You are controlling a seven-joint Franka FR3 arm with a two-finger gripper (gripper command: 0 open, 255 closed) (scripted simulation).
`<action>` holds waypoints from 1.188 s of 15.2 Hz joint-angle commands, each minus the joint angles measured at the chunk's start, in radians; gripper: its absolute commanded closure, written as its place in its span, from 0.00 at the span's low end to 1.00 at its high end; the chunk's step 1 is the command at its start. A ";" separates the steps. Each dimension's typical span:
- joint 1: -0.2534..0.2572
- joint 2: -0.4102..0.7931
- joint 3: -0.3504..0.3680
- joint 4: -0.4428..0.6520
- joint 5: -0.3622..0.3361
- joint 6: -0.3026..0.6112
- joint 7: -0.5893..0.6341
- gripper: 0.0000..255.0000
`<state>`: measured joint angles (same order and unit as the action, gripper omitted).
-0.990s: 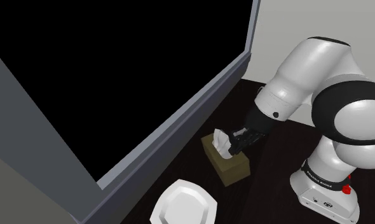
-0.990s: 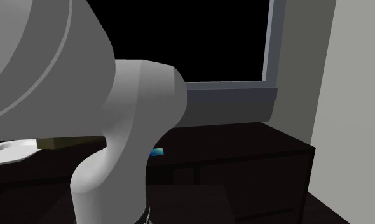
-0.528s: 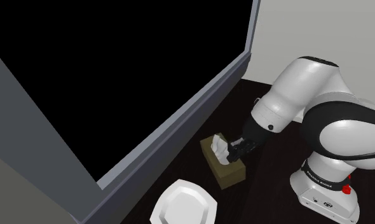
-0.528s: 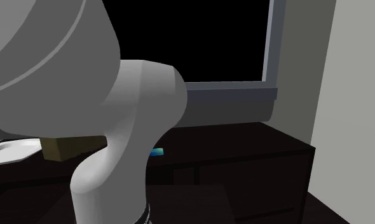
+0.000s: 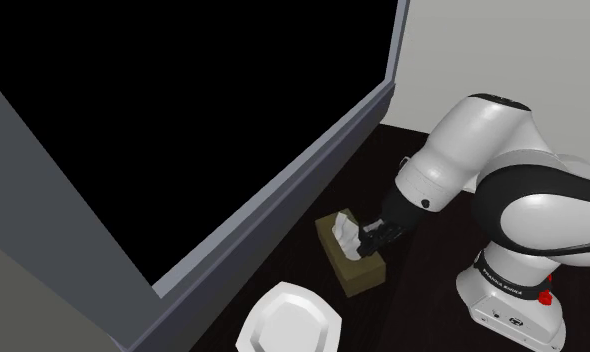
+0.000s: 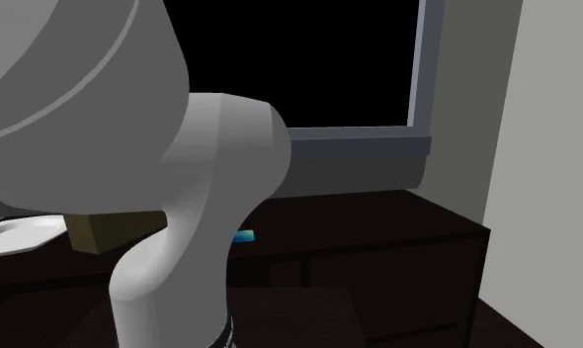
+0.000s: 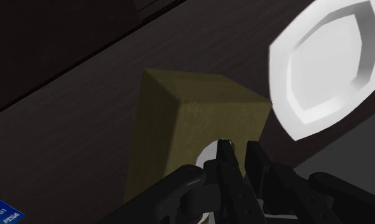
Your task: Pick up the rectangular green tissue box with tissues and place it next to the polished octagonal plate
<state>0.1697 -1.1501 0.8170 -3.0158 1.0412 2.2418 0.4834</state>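
Tissue box: we see an olive-green rectangular box on the dark surface. It lies just right of the plate and near the window frame. We cannot tell whether it rests on the surface or hangs just off it.
Black area: it takes the shoulder view's left and far side, beyond the frame.
Window frame: we see a grey sill running slantwise along the far edge of the surface.
Plate: white and octagonal, it lies flat, left of the box. In the shoulder view we see a strip of surface between the two.
Tissue: a white tuft stands out of the box's top, touching the gripper.
Gripper: all black, it is down on the box's top at the tissue. We cannot tell whether it grips or is loose.
Arm: white with dark joints, it reaches left from the right side down to the box.
Blue card: a small flat card lies on the surface, right of the arm in the second exterior view, well apart from the box.
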 commanded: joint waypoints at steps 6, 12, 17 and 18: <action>0.000 0.000 0.000 0.000 0.000 0.000 0.000 0.00; 0.004 -0.162 -0.147 0.026 -0.161 -0.188 0.058 0.00; 0.004 -0.162 -0.147 0.026 -0.161 -0.188 0.058 0.00; 0.004 -0.162 -0.147 0.026 -0.161 -0.188 0.058 0.00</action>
